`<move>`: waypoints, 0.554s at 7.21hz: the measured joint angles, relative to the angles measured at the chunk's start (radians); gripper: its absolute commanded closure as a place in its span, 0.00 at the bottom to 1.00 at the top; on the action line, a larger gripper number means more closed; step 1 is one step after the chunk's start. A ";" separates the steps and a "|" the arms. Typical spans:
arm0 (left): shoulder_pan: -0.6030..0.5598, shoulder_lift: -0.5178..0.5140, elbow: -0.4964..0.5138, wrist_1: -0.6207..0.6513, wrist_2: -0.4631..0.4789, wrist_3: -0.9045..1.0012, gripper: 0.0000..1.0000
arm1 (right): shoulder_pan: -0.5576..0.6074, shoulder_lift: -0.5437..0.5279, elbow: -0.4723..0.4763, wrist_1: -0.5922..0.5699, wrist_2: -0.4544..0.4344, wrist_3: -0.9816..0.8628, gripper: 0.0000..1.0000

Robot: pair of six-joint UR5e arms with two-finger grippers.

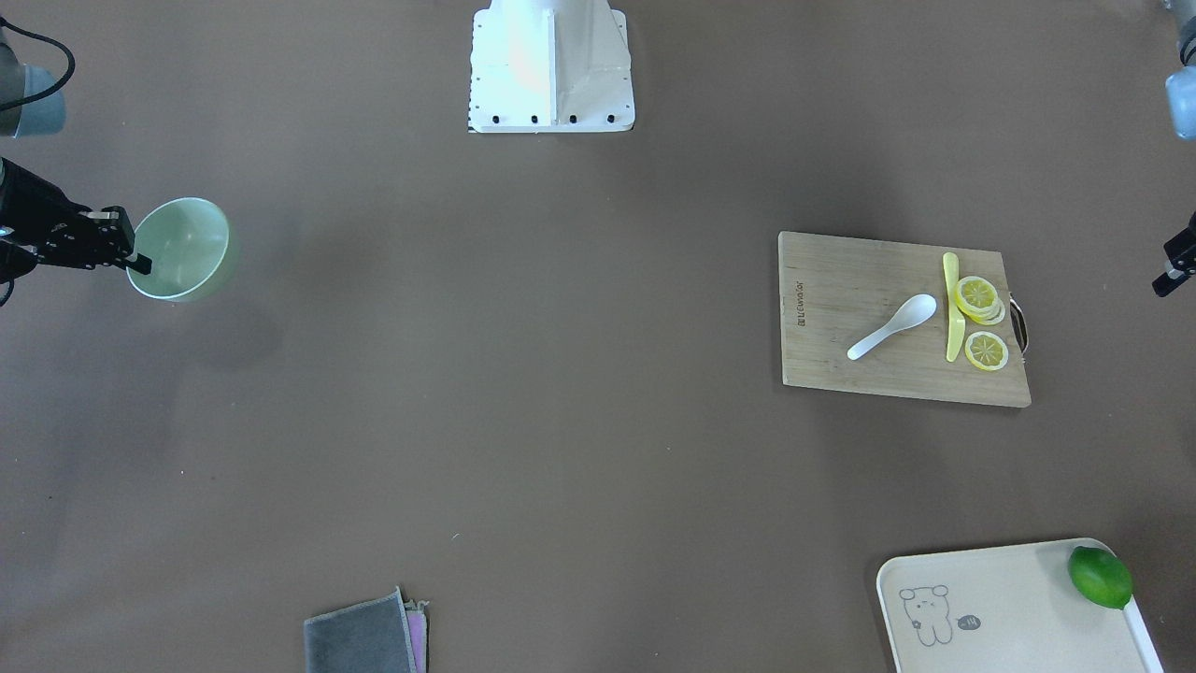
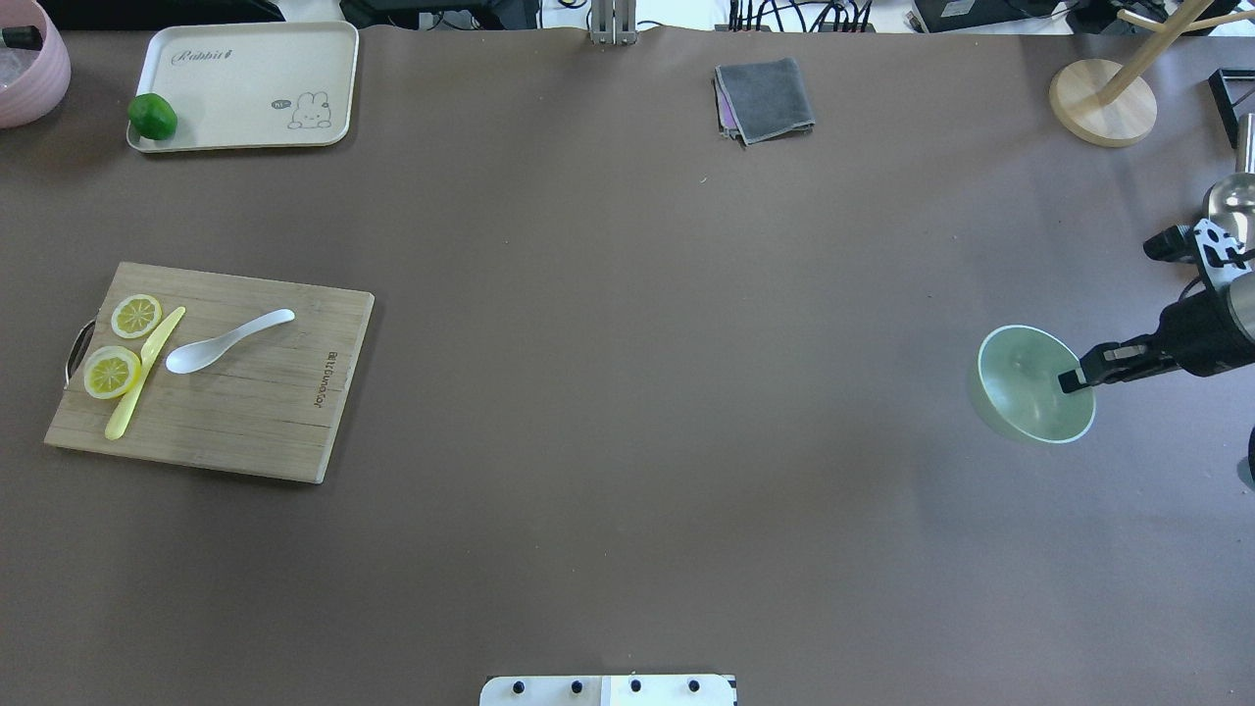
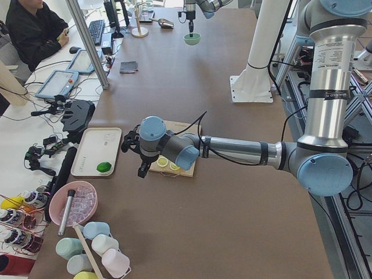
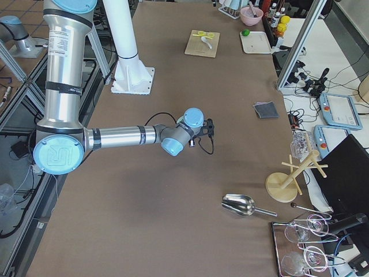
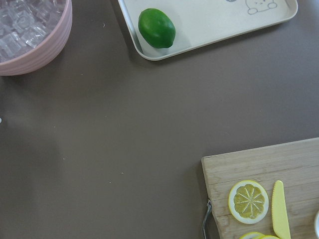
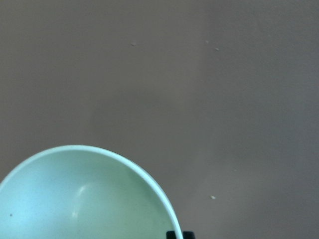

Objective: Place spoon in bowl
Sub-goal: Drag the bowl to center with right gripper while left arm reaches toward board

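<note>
The white spoon [image 1: 892, 327] lies on the wooden cutting board [image 1: 841, 355], scoop towards the yellow knife [image 1: 953, 308]; it also shows in the overhead view [image 2: 227, 340]. The mint-green bowl [image 1: 182, 248] is far across the table, tilted and held above the surface [image 2: 1029, 387]. My right gripper [image 2: 1071, 379] is shut on the bowl's rim, one finger inside. Only a black part of my left gripper [image 1: 1175, 269] shows, beyond the board's handle end and above the table; I cannot tell whether it is open or shut.
Lemon slices [image 1: 977, 297] lie beside the knife. A cream tray [image 2: 245, 88] holds a lime [image 2: 152, 116]. A pink bowl of ice [image 5: 30, 35] stands beside it. A folded grey cloth [image 2: 765, 98] and a wooden stand [image 2: 1103, 103] are at the far edge.
</note>
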 measured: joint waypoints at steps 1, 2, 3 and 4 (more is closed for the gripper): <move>0.000 -0.008 -0.001 0.000 0.000 -0.001 0.02 | -0.009 0.082 0.023 -0.025 -0.003 0.103 1.00; 0.000 -0.020 -0.004 0.001 -0.001 -0.009 0.02 | -0.032 0.176 0.034 -0.079 -0.022 0.190 1.00; 0.003 -0.049 -0.006 0.002 -0.020 -0.044 0.02 | -0.072 0.273 0.040 -0.155 -0.073 0.250 1.00; 0.024 -0.089 -0.014 0.002 -0.053 -0.092 0.02 | -0.133 0.364 0.041 -0.237 -0.152 0.296 1.00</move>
